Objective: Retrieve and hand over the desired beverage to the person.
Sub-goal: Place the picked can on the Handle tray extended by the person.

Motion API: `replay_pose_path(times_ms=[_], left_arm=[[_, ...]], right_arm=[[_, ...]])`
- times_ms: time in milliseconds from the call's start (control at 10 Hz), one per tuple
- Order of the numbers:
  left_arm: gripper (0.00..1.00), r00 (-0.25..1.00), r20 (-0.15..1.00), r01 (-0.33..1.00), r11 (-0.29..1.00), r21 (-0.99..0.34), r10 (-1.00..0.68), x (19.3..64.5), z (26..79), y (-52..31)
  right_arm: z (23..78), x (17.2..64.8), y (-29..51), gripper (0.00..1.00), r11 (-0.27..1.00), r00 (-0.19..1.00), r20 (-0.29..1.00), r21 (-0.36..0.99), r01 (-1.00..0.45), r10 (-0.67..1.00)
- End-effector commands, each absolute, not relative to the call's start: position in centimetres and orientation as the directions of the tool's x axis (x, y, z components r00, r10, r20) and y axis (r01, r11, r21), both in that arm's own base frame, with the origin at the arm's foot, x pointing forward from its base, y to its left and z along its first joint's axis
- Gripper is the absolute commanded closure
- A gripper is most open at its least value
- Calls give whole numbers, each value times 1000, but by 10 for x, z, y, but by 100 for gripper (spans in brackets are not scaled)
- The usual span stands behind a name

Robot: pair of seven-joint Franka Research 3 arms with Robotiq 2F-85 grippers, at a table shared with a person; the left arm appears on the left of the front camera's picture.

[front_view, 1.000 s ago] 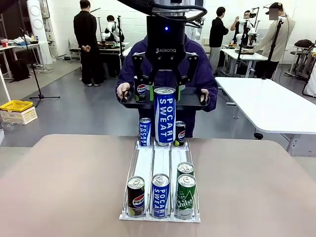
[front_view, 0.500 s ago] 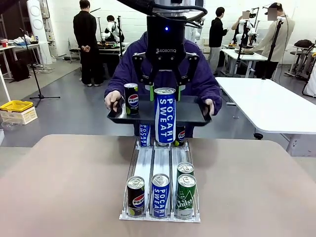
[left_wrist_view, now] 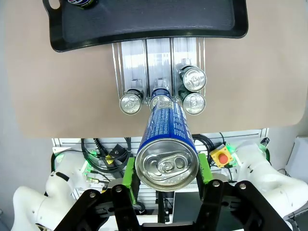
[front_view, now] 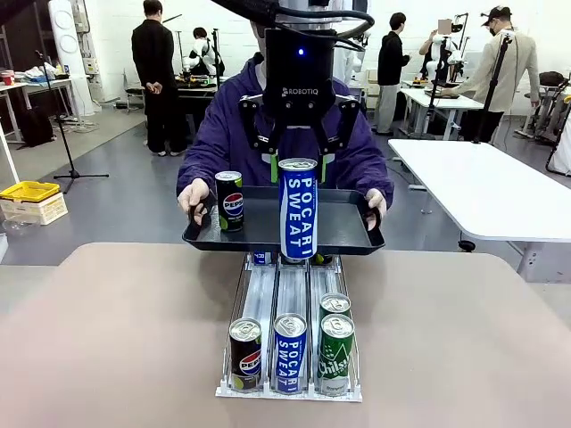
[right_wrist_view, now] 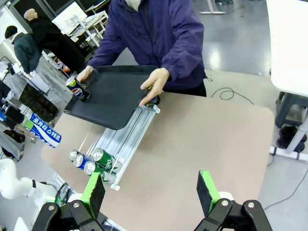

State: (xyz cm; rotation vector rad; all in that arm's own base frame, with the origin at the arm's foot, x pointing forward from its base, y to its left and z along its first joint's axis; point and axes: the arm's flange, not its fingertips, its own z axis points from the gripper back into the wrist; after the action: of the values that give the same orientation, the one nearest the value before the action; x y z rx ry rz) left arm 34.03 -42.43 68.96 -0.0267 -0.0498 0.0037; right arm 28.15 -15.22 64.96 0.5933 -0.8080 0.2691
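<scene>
A tall blue Pocari Sweat can [front_view: 298, 209] hangs upright above the far end of the rack, with my left gripper [front_view: 298, 169] shut on its top. In the left wrist view the can [left_wrist_view: 166, 144] sits between the green pads [left_wrist_view: 128, 171]. The person [front_view: 223, 134] in a purple jacket holds a black tray [front_view: 348, 227] in both hands, just behind and under the can. A Pepsi can [front_view: 230, 201] stands on the tray's left side. My right gripper [right_wrist_view: 151, 192] is open and high over the table, well away from the tray [right_wrist_view: 115, 98].
A wire can rack [front_view: 277, 290] lies along the table's middle. At its near end stand a Pepsi can [front_view: 245, 354], a Pocari can [front_view: 290, 352] and two green cans [front_view: 336, 352]. A white table [front_view: 482, 187] stands at the right. Other people stand farther back.
The person has brought the tray lower and nearer, over the rack's far end, hiding the cans there. The Pepsi can moved with it. My left gripper and its can stayed put.
</scene>
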Motion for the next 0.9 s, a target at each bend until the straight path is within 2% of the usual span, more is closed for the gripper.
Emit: replay_pose_path(times_ms=[0,100,200,400,600,800], left_arm=[[100,998,57,-8,1000,-24,9,334,691,-420],[100,998,57,-8,1000,-24,9,334,691,-420],[42,999,50,-3,1000,-27,4,340,690,-424],[42,997,80,21,999,-47,-18,377,710,-433],[42,994,109,-7,995,-95,17,419,731,-441],[42,981,177,-74,995,-71,85,467,725,-449]], right_arm=[[648,283,-152,0,787,658,753,406,-465,-1],[648,283,-152,0,787,658,753,406,-465,-1],[648,283,-152,0,787,658,753,406,-465,-1],[648,283,-152,0,787,658,753,406,-465,-1],[648,283,-152,0,787,658,753,406,-465,-1],[648,283,-152,0,787,658,753,406,-465,-1]])
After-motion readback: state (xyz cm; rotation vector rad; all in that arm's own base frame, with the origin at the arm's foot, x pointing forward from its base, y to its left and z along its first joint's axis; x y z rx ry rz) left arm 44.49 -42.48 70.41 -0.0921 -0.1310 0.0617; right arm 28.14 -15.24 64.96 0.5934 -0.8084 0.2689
